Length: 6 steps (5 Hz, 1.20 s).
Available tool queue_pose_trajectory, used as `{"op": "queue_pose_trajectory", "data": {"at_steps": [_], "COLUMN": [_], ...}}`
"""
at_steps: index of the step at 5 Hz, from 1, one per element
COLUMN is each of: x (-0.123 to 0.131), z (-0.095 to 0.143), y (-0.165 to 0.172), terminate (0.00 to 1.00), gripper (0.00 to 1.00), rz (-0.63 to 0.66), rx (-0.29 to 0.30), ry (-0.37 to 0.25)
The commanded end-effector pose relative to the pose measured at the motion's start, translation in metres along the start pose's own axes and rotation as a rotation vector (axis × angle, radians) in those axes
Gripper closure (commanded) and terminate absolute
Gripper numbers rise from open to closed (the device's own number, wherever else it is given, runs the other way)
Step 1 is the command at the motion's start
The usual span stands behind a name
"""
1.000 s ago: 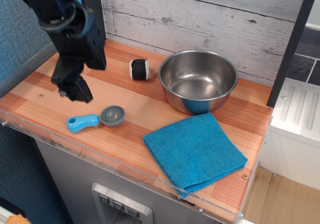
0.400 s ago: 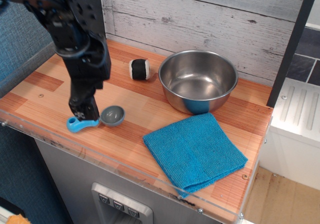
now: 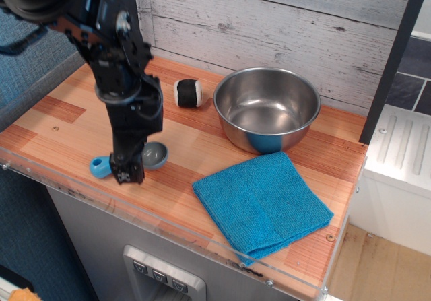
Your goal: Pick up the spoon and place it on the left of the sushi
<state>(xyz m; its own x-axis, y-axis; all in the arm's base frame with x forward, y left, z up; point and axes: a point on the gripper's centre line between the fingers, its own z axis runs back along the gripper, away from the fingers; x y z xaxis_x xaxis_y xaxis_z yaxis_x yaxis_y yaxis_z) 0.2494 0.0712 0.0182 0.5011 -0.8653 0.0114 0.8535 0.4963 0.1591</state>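
spoon handle mostly hidden — gripper covering

We see an arm built of black, blocky segments with a matte finish, wider at the upper joints and narrowing toward the end effector. A round silvery fastener shows on the side of one upper joint, and a dark cable loops out at the far left. Small pale markings dot the tip, too small for us to read.
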Motion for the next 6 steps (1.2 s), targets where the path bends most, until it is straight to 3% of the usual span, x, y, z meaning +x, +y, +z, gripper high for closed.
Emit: {"op": "queue_pose_trajectory", "data": {"at_steps": [1,2,4,6], "x": [0.0,-0.001,0.003,0.008], "z": [-0.006,-0.006,-0.005,0.011], "y": [-0.006,-0.005,-0.007,0.001], "terminate": [0.0,0.0,0.0,0.0], "gripper": [0.0,1.0,1.0,1.0], "rz": [0.016,0.014,-0.027,-0.097], "rx": [-0.005,0.007,0.007,0.03], "ry": [0.018,0.021,0.004,-0.03]}}
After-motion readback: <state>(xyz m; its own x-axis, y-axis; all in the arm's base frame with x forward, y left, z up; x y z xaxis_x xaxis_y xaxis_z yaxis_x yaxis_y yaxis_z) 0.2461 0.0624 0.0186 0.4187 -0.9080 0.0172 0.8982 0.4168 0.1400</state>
